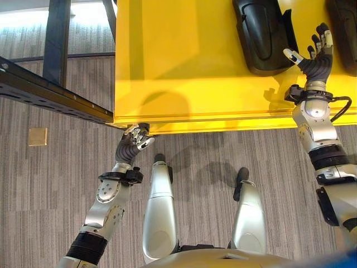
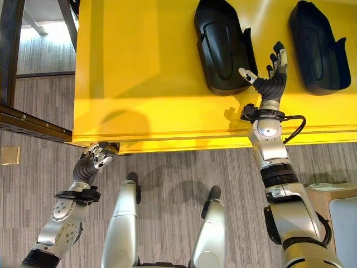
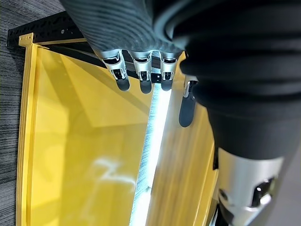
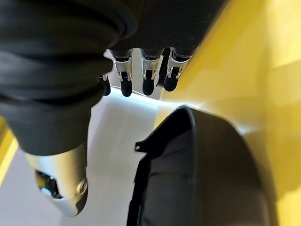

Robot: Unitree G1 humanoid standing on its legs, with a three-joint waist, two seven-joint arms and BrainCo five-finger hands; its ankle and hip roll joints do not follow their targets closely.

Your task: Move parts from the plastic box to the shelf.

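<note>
A yellow shelf (image 1: 184, 67) spans the upper half of the eye views. Two black moulded parts lie on it: one (image 2: 220, 44) near the middle and another (image 2: 315, 47) at the far right. My right hand (image 2: 270, 75) hovers over the shelf just right of the nearer part (image 4: 197, 179), fingers straight and spread, holding nothing. My left hand (image 1: 134, 142) sits low at the shelf's front left corner, fingers (image 3: 143, 75) loosely curved and empty, close to the yellow edge (image 3: 94, 150).
A dark metal rack beam (image 1: 50, 92) runs diagonally at the left, with a dark upright post (image 1: 56, 33) behind it. A small tan square (image 1: 38, 136) lies on the grey carpet. A pale box corner (image 2: 334, 212) shows at the lower right.
</note>
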